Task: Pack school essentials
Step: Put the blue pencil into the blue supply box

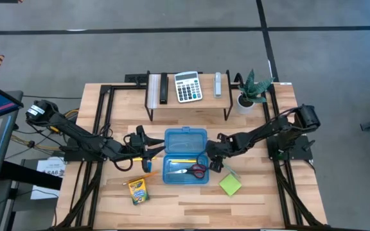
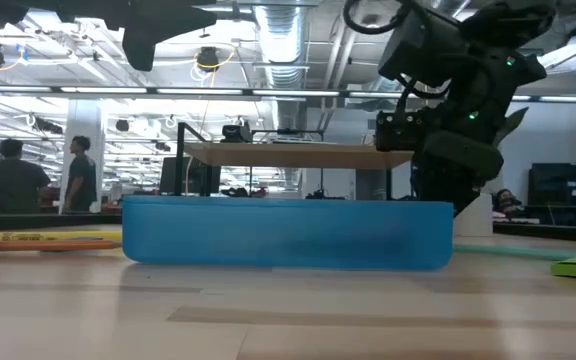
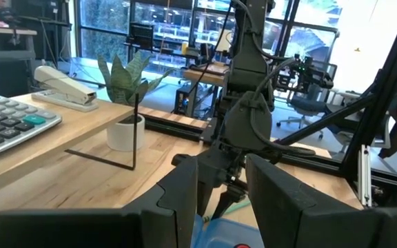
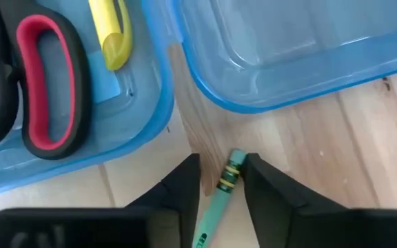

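The open blue box point(image 1: 185, 168) holds red-handled scissors point(image 4: 36, 89) and a yellow pencil point(image 4: 109, 31). Its lid point(image 4: 288, 48) lies just behind it. A thin green pencil point(image 4: 227, 178) lies on the table by the box's right end. My right gripper point(image 4: 222, 165) points down over the pencil, open, with one finger on each side of the pencil's end. I cannot tell whether a finger touches it. My left gripper point(image 1: 151, 153) hangs level and open in the air at the box's left end, holding nothing. The yellow-green crayon box point(image 1: 137, 190) and the lime-green sticky-note pad point(image 1: 230, 185) lie on the table.
A low shelf point(image 1: 188, 101) at the far side carries a calculator point(image 1: 187, 86) and bar-shaped desk items. A potted plant point(image 1: 252, 90) stands at its right. An orange pencil point(image 1: 148, 174) lies left of the box. Bare table lies along the near edge.
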